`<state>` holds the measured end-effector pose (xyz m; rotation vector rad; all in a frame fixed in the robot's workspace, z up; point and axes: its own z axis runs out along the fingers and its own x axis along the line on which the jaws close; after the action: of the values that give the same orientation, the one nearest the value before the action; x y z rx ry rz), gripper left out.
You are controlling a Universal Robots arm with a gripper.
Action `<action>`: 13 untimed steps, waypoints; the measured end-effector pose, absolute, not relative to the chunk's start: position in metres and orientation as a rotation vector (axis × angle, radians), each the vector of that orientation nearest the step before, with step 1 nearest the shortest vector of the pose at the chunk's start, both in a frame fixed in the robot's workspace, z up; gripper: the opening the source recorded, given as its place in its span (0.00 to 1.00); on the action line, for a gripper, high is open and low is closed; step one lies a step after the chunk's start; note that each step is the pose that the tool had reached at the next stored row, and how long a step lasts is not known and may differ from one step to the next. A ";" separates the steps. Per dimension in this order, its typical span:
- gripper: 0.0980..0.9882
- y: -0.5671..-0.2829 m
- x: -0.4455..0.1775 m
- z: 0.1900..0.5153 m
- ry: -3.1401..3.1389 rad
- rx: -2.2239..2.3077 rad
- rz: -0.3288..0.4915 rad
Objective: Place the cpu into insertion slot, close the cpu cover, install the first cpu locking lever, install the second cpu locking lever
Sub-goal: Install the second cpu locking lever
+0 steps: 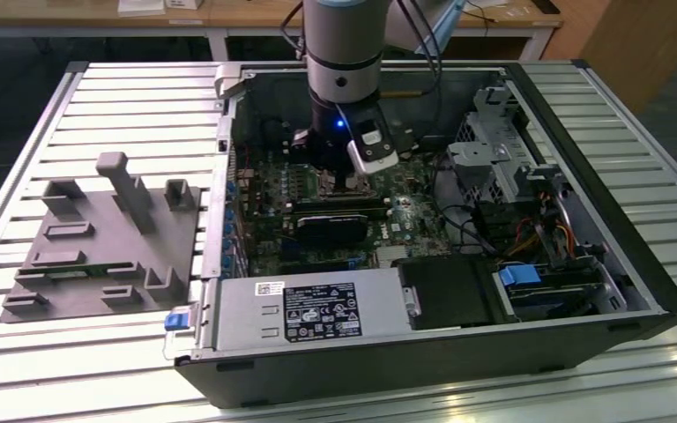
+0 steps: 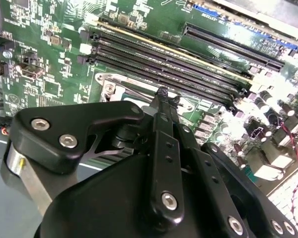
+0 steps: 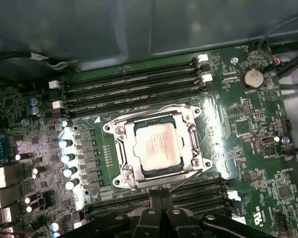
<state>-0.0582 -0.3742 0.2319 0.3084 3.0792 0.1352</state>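
Observation:
In the first wrist view the cpu [image 3: 156, 148], a pale silver square, lies flat in the insertion slot [image 3: 201, 162] on the green motherboard. The cpu cover [image 3: 130, 161], a silver frame, lies down around the chip. My gripper [image 3: 162, 194] hovers at the socket's edge beside the memory slots, its black fingers pressed together with nothing between them. In the second wrist view the gripper [image 2: 162, 94] points at the socket's corner [image 2: 109, 87]. The exterior view shows the gripper [image 1: 345, 172] low inside the open computer case, over the socket.
Long black memory slots [image 3: 131, 91] run on both sides of the socket. The grey power supply [image 1: 303, 308] fills the case's near side, with a drive cage and cables [image 1: 515, 176] on the exterior view's right. A grey fixture [image 1: 103, 238] lies on the slatted table on the left.

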 end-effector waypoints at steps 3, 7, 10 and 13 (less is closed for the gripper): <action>0.00 -0.376 -0.058 0.232 3.080 0.277 0.139; 0.00 -0.378 -0.059 0.231 3.075 0.261 0.163; 0.00 -0.379 -0.059 0.230 3.072 0.252 0.209; 0.00 -0.382 -0.059 0.230 3.070 0.249 0.253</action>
<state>-0.0591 -0.3817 0.2297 0.2488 3.0697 0.2528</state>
